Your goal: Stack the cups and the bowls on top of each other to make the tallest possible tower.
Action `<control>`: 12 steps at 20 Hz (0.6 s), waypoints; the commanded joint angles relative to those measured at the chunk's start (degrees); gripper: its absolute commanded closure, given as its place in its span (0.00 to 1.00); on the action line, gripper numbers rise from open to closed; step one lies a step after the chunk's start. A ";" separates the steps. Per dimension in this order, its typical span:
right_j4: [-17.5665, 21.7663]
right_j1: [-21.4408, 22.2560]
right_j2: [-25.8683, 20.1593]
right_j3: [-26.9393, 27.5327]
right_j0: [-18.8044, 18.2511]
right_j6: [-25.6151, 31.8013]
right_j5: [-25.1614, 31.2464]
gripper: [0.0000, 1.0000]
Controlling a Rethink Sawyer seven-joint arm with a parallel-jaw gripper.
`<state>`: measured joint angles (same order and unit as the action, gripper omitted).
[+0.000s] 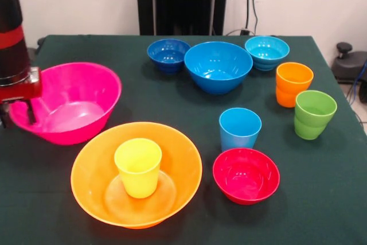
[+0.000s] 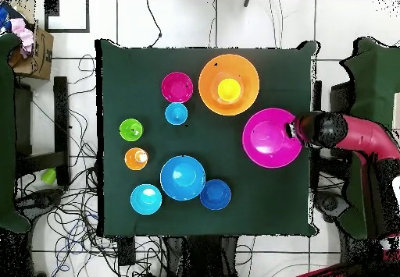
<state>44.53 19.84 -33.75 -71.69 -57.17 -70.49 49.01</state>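
Pink large bowl [image 1: 71,104] flat at the table's [image 1: 321,199] left side, gripper [image 1: 20,110] open astride its left rim, yellow cup [image 1: 138,166] upright inside the large orange bowl [image 1: 92,176] near front, light-blue cup [image 1: 239,128] just behind the red bowl [image 1: 246,175], other bowls far back.

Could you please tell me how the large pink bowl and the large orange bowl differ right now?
The large pink bowl is flat, with the pincer at its rim; the large orange bowl sits flat and untouched. The orange bowl holds the upright yellow cup; the pink bowl is empty. Both are glossy, round and similar in size.
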 commanded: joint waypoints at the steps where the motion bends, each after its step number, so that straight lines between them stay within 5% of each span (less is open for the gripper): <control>1: 2.24 -2.30 -2.13 8.68 0.13 23.64 7.86 1.00; 12: 2.80 -7.00 -2.68 22.41 -1.02 31.82 15.35 1.00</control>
<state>43.62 16.36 -35.53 -60.20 -58.09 -61.11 58.95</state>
